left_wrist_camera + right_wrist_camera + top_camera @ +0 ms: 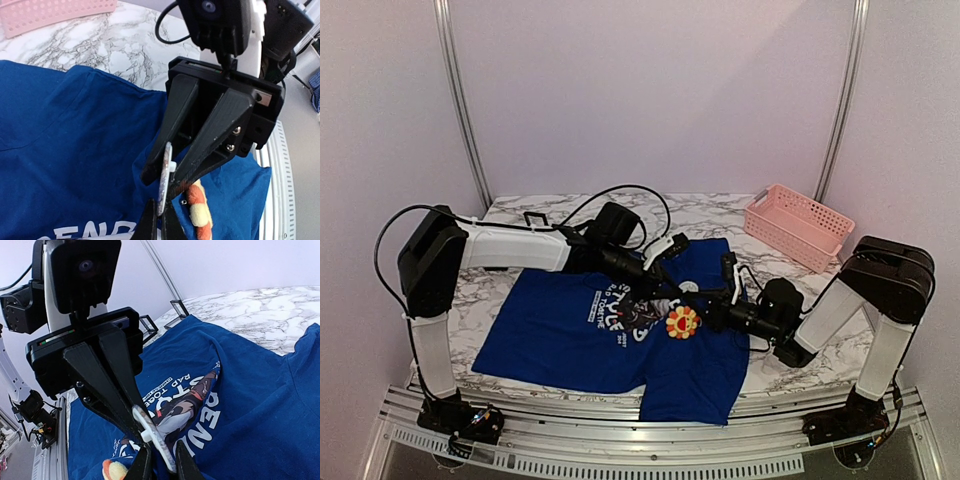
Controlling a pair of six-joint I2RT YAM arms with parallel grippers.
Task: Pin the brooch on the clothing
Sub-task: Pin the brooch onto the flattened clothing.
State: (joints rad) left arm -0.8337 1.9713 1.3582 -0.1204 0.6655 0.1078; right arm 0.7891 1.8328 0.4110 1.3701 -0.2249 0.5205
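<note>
Top external view puts the brooch (682, 321) face up on the chest of the blue T-shirt (550, 335), just beside the panda print (638, 312), with the shirt spread on the marble surface (515, 212). Both arms meet there. The left hand (667, 303) reaches in from the far side of the brooch and the right hand (708, 318) from its right, their tips almost touching.

Both wrist views show what they hold: a thin silvery plate (164, 172) seen edge-on, which I judge to be the brooch's back, with orange and yellow petals just beside it. Left fingers (115, 385) are pressed all but together on one end of that plate. Right fingers (215, 130) stand a narrow gap apart, closed across the other end.

A fold of blue fabric lies against the plate, but the fingers hide whether the pin passes through the cloth. Placing looks done, with the brooch at the chest and both hands on it. As I judge it, what is left is to pierce or clasp the fastening, then let go and check that it holds.
</note>
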